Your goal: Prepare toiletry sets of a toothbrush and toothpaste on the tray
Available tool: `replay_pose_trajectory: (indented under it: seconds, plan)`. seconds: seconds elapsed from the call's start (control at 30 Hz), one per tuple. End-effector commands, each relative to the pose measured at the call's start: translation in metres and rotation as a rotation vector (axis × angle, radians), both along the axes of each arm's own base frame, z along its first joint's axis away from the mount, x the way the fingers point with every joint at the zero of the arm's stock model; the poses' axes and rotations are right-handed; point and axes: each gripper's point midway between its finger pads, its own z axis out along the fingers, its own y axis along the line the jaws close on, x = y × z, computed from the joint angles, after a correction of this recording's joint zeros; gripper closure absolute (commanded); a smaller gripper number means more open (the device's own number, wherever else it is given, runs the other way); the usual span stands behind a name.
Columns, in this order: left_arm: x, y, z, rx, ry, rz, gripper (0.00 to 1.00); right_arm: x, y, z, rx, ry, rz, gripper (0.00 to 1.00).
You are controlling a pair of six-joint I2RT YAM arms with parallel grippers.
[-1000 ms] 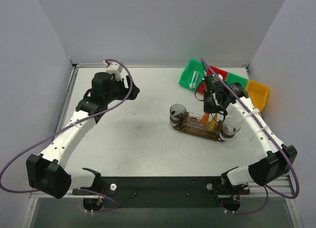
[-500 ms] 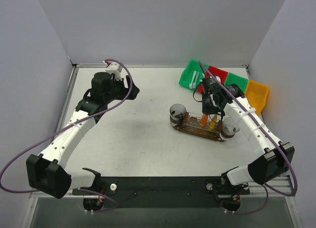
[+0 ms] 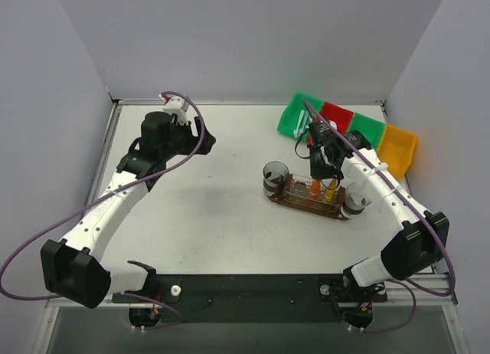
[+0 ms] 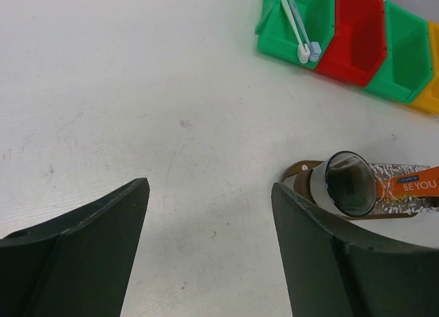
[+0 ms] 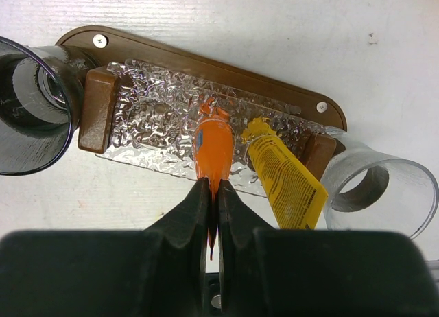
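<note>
The dark wooden tray [image 5: 206,63] lies right of the table's middle, with a crinkled clear insert on top. My right gripper [image 5: 212,186] is shut on the flat end of an orange toothpaste tube [image 5: 214,149], whose cap end rests on the insert. A yellow toothpaste tube [image 5: 285,180] leans beside it. Clear cups stand at both tray ends: the left cup [image 5: 27,125] and the right cup [image 5: 384,193]. Two toothbrushes [image 4: 296,29] lie in a green bin. My left gripper [image 4: 209,248] hangs open over bare table, far left of the tray [image 3: 306,204].
A row of bins sits at the back right: green [image 3: 297,113], red [image 3: 334,115], green [image 3: 366,126] and yellow [image 3: 399,147]. Grey walls close in the table on three sides. The left arm [image 3: 115,193] stretches along the left side.
The right wrist has shifted a little to the front and to the left over the tray, still shut on the orange tube. The left arm has not moved.
</note>
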Motion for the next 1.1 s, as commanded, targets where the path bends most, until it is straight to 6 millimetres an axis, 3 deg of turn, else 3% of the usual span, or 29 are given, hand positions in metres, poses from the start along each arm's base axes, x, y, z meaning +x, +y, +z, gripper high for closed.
replay_pose_trajectory:
  seconds: [0.0,0.37,0.47,0.77,1.07]
  plan:
    - [0.003,-0.001,0.015,-0.023,-0.042,-0.006,0.18,0.002,0.001,-0.004,-0.010,-0.010,0.012,1.00]
    - [0.005,0.000,0.013,-0.021,-0.038,-0.004,0.18,-0.004,-0.001,-0.016,-0.012,0.017,-0.003,0.99]
    - [0.004,0.000,0.012,-0.020,-0.035,-0.006,0.18,-0.003,-0.001,-0.010,-0.006,0.000,-0.004,0.84]
    - [0.005,-0.001,0.012,-0.021,-0.035,-0.009,0.17,0.009,0.005,0.012,0.021,-0.063,0.007,0.53]
    - [0.005,0.000,0.012,-0.022,-0.036,-0.007,0.17,0.025,0.008,0.039,0.029,-0.139,0.020,0.46]
